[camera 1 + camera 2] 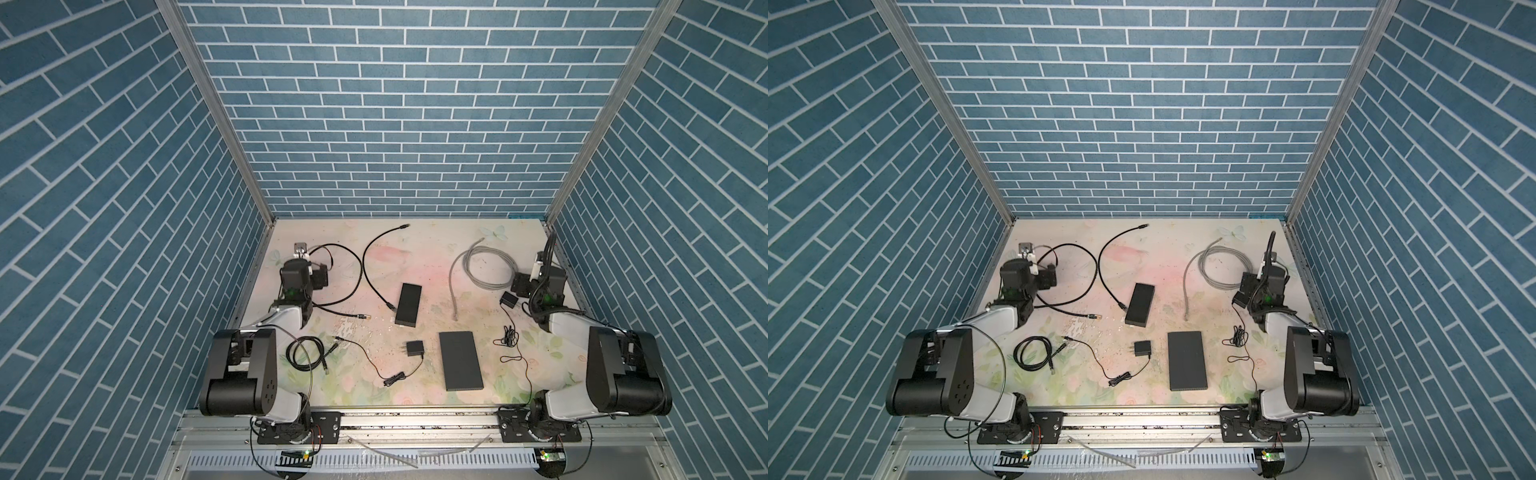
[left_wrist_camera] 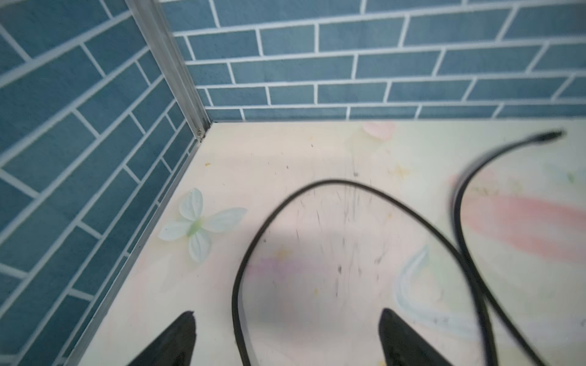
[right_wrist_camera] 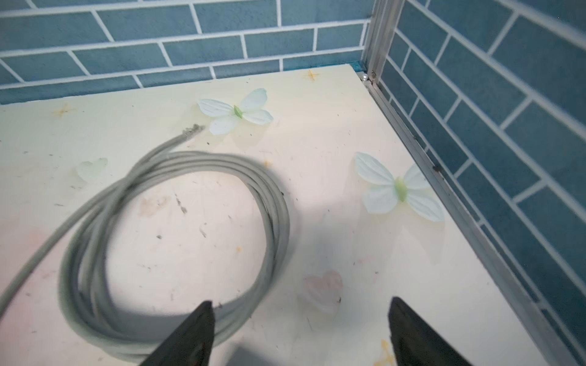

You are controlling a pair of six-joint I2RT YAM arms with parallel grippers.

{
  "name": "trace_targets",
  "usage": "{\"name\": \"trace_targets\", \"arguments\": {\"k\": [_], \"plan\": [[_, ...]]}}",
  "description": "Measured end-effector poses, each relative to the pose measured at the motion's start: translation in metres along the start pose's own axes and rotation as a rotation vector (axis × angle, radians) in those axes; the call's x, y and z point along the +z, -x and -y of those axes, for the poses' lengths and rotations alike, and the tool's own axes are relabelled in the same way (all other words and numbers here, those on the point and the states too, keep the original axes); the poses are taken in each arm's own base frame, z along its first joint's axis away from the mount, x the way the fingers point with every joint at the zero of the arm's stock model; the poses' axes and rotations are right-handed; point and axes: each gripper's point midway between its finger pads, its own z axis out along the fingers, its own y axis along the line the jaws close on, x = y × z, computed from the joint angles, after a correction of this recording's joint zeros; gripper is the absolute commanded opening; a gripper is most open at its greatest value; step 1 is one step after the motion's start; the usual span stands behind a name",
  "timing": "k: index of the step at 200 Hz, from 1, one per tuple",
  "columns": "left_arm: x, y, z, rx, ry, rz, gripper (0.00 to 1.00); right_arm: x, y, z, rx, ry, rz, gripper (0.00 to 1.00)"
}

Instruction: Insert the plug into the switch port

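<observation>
Seeing left gripper [image 2: 287,310] spread over black cable [image 2: 333,181], right gripper [image 3: 301,299] spread by grey coil [image 3: 196,158]; switch [image 1: 461,366] only in top views.

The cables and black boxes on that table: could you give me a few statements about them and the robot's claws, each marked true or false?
The grey cable lies coiled on the table. True.
The right gripper is clamped on the grey cable. False: its jaws stand apart and hold nothing.
The smaller black box lies farther back than the larger black box. True.
A cable is plugged into the larger black box. False: no cable reaches it.
The left gripper is open. True.
</observation>
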Motion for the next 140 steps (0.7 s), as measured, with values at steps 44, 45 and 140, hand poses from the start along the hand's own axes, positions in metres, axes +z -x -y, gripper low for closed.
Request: {"name": "trace_targets", "arguments": {"k": [44,45,140], "plan": [[-0.018,0.04,0.032,-0.152,-0.062,-0.098,0.77,-0.035,0.04,-0.123,0.064,0.306,-0.041,0.75],[-0.018,0.039,0.034,-0.151,-0.065,-0.102,0.77,-0.036,0.038,-0.127,0.066,0.317,-0.049,0.75],[-0.098,-0.103,0.268,-0.036,-0.663,-0.627,0.5,-0.063,-0.1,-0.283,0.29,0.579,-0.579,0.47]]}}
